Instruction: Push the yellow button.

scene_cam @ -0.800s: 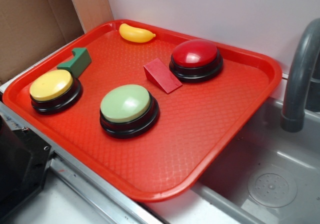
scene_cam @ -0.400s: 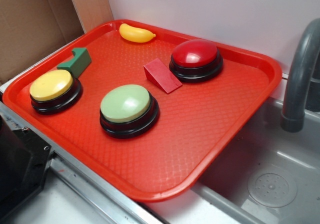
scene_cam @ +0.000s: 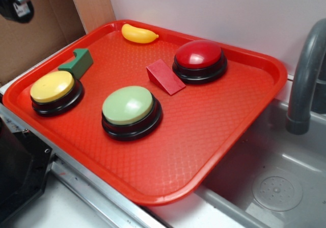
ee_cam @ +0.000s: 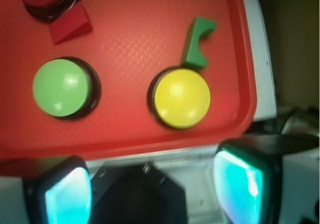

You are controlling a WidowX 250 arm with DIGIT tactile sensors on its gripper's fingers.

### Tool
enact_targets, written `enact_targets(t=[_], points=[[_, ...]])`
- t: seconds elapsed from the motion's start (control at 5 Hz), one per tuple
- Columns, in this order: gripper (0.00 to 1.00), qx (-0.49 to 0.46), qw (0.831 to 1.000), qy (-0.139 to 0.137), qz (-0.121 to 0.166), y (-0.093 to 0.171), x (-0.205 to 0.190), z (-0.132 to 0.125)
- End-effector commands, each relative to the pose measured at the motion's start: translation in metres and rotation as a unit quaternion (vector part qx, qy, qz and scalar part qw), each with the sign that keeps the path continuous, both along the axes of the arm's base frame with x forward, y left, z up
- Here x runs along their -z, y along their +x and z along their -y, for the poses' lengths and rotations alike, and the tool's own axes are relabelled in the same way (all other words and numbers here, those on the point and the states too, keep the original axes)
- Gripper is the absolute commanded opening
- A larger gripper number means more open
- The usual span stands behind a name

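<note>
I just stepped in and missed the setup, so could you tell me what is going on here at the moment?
A WidowX arm is setting up to press the yellow button, which sits near the left edge of a red tray beside a green block. The pincer hangs above the tray's edge with its fingers spread wide, holding nothing and touching nothing. The pale green button, red button, red wedge and toy banana lie untouched.

Claw [scene_cam: 18, 3] newly in view at top-left corner, above tray's [scene_cam: 244, 110] left end.
</note>
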State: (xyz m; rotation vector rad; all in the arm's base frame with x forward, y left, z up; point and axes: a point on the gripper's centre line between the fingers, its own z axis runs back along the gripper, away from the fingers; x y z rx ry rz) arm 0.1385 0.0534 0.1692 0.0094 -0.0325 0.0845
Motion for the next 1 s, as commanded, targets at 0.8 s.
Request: enact_targets(t=[0.8], points=[[1.0, -0.008, 0.999, 0.031, -0.029, 0.027, 0.113, -0.033]])
